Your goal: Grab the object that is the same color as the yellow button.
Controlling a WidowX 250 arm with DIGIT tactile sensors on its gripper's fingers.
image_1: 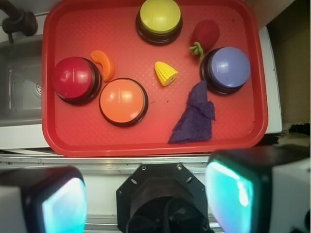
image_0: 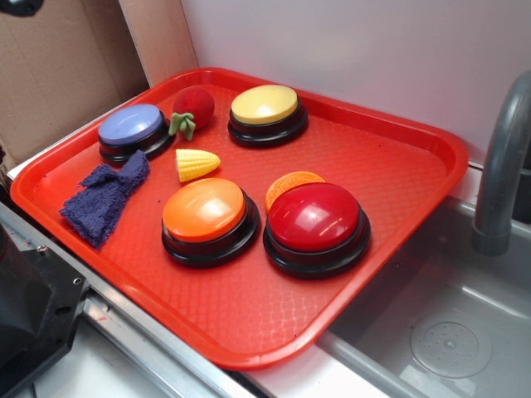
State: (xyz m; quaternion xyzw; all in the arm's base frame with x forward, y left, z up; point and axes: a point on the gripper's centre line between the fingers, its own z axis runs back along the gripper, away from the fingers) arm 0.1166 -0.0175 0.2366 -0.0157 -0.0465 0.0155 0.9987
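Fingers (image_1: 63, 201) sit wide apart at the bottom of the wrist view, nothing between them, so your gripper (image_1: 146, 199) is empty and hangs off the near edge of the red tray (image_1: 53, 138), not over any object yet (ext view shows only a bit of it).

Target is the toy corn (image_1: 166, 73), lying on its side on bare tray floor roughly mid-tray. It matches the yellow button (image_1: 160, 17) at the far rim. Don't go for the button itself.

Risks as I judge them:
- Corn is small, tapered and ribbed plastic. Close on the narrow tip and it'll prob squirt out. Aim for the fat end or the middle, jaws across the short axis.
- Orange button (image_1: 123, 100) is near the corn on one side, purple cloth (image_1: 195, 116) and blue button (image_1: 226, 68) on the other. A wide-open approach w/ bad yaw could clip a dome or snag the cloth.
- Plush strawberry (image_1: 205, 35) is just beyond it, and the orange ridged disc (image_1: 104, 63) sits by the red button (image_1: 74, 80). Both are wrong colour, easy mis-picks if you drift.
- Tray floor is textured but the corn may slide if you nudge it sideways. Descend straight, then close.
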